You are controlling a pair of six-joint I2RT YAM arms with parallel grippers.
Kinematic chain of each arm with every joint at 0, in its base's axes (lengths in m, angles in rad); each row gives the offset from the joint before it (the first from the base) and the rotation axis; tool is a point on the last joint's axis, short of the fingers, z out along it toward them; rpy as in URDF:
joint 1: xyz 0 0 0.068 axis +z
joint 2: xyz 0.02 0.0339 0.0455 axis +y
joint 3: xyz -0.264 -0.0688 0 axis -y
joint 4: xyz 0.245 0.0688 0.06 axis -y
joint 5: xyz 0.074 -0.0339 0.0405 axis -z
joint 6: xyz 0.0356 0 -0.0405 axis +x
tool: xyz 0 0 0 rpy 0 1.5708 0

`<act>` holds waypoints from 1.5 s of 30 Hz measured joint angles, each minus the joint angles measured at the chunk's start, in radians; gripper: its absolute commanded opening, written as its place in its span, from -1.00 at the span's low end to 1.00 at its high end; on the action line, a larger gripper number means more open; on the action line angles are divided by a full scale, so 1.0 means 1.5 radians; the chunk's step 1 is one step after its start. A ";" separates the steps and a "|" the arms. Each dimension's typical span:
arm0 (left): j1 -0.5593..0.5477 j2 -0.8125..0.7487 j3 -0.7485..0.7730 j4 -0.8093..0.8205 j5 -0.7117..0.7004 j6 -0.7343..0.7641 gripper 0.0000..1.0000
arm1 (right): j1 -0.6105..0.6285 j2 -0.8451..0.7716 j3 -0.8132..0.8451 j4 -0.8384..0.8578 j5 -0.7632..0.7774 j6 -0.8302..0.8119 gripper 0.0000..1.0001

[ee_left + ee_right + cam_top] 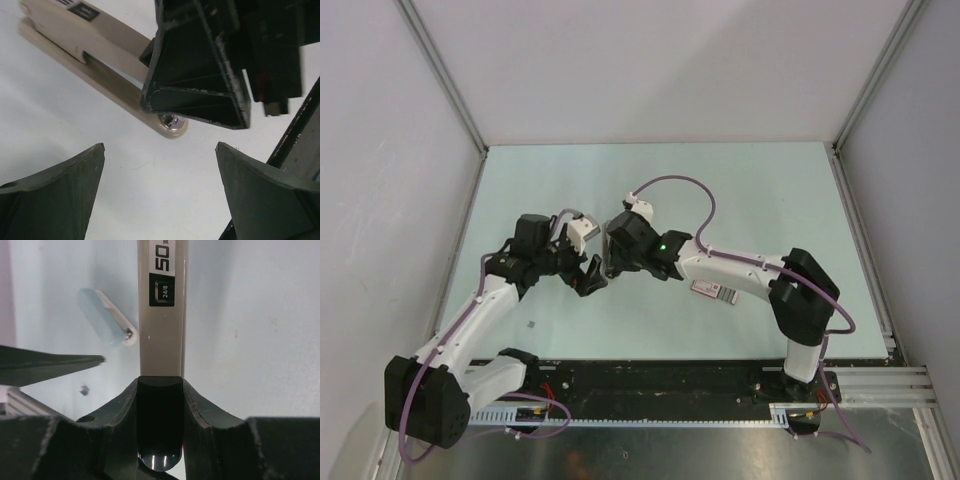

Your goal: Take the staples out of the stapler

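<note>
The stapler (580, 232) is a slim beige-grey bar with a black end. My right gripper (604, 250) is shut on that black end (159, 425) and holds it above the table. The beige body (161, 315) carries a "50 24/8" label. In the left wrist view the stapler (95, 45) is hinged open, and its lower arm ends in a silvery anvil (172, 122). My left gripper (592, 275) is open and empty, with its fingertips (97, 150) just below that tip. A tiny grey bit (532, 324), possibly staples, lies on the table and also shows in the right wrist view (84, 389).
A flat pinkish-red and white box (713, 291) lies on the table beside the right forearm. A pale blue-white oblong piece (107, 322) shows left of the stapler. The left gripper's finger (50, 362) reaches in from the left. Walls enclose the pale green table (750, 190).
</note>
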 measured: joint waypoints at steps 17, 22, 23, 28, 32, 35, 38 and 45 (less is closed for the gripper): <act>-0.001 0.033 0.000 0.018 0.019 0.001 0.94 | 0.007 -0.076 -0.109 0.107 0.006 0.111 -1.00; -0.001 0.036 -0.003 0.027 0.021 0.007 0.80 | 0.007 -0.105 -0.146 0.135 -0.007 0.138 -1.00; -0.001 0.036 -0.005 0.028 0.023 0.008 0.79 | 0.007 -0.108 -0.149 0.140 -0.008 0.140 -1.00; -0.002 0.042 -0.013 0.030 0.038 0.013 0.64 | 0.007 -0.117 -0.157 0.170 -0.017 0.155 -1.00; -0.002 0.046 -0.013 0.031 0.050 0.019 0.35 | 0.007 -0.117 -0.157 0.194 -0.026 0.164 -1.00; -0.002 0.048 -0.013 0.031 0.054 0.024 0.16 | 0.007 -0.117 -0.161 0.204 -0.033 0.169 -1.00; -0.003 0.050 -0.013 0.029 0.062 0.034 0.04 | 0.006 -0.117 -0.168 0.216 -0.035 0.174 -1.00; -0.005 0.054 -0.014 0.021 0.066 0.048 -0.76 | 0.002 -0.118 -0.184 0.234 -0.044 0.178 -1.00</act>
